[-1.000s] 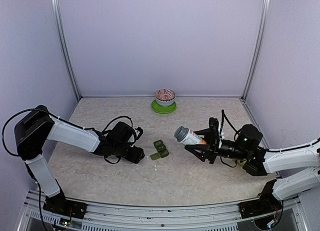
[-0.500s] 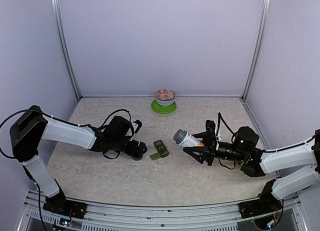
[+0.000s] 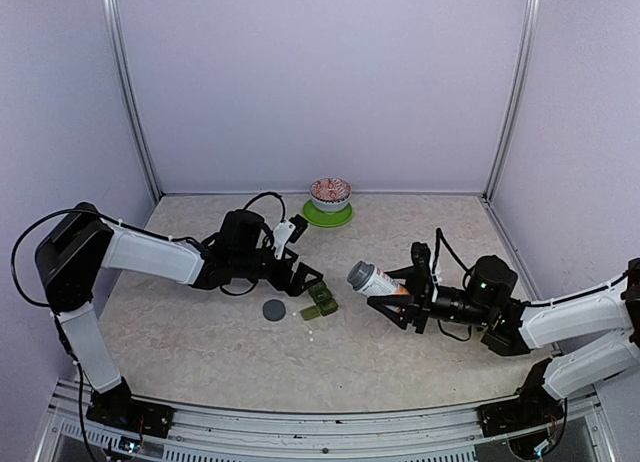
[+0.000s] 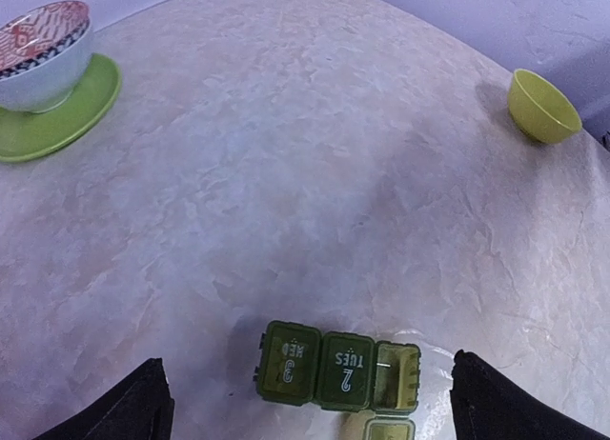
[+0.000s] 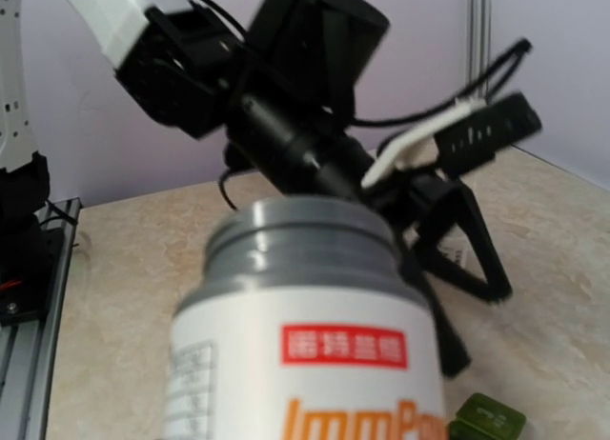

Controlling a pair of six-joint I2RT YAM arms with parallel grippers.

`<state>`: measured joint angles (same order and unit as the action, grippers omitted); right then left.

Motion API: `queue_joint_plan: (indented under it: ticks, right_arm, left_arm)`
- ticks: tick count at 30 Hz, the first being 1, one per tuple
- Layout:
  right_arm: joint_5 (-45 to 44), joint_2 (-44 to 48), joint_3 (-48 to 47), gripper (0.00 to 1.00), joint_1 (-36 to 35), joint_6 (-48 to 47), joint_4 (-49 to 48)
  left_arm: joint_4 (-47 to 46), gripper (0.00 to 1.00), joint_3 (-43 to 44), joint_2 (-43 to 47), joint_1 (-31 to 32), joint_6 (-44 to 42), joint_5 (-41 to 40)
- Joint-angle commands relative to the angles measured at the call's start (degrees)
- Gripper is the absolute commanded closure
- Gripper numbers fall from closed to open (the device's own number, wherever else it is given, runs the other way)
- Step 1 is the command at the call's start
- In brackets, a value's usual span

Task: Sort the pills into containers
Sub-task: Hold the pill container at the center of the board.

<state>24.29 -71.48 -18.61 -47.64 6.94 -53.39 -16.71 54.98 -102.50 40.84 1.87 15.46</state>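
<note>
A round dark grey cap [image 3: 273, 309] lies on the marbled table [image 3: 200, 342], just beside the dark green plastic strip of three compartments [image 3: 322, 297], whose end lid stands open. The right gripper [image 3: 390, 286] pinches a white uncapped bottle [image 3: 370, 275] that is tilted toward the strip. The left gripper [image 3: 305, 252] hovers over the strip, spread wide. Farthest back, a patterned bowl [image 3: 330, 192] sits on a green plate [image 3: 327, 218].

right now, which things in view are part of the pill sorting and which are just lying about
Job: pill organizer, pill bottle in the right claw, grey cap.
Lying about: patterned bowl, green plate, lime-green bowl.
</note>
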Motion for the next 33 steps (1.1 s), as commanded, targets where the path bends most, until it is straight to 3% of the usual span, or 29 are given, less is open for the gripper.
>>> queue_joint_plan:
  ticks: [1,7,18,33]
  right_arm:
    - [-0.78,2.25,0.82,0.74,-0.68,0.53,-1.08]
    - [-0.57,2.49,0.74,0.74,-0.82,0.90,-0.51]
    - [-0.17,1.26,-0.53,0.74,-1.10,0.76,0.33]
    - [-0.04,-0.08,-1.18,0.74,-1.29,0.88,-0.02]
  left_arm:
    - [-6.72,0.01,1.30,-4.41,-1.22,-7.51,12.67]
    - [-12.22,0.01,1.07,-8.18,-3.17,-10.13,19.30]
    - [-11.11,0.02,7.66,-17.24,-3.53,-13.38,23.97]
    - [-15.33,0.07,9.18,-21.84,-3.36,-9.18,23.84]
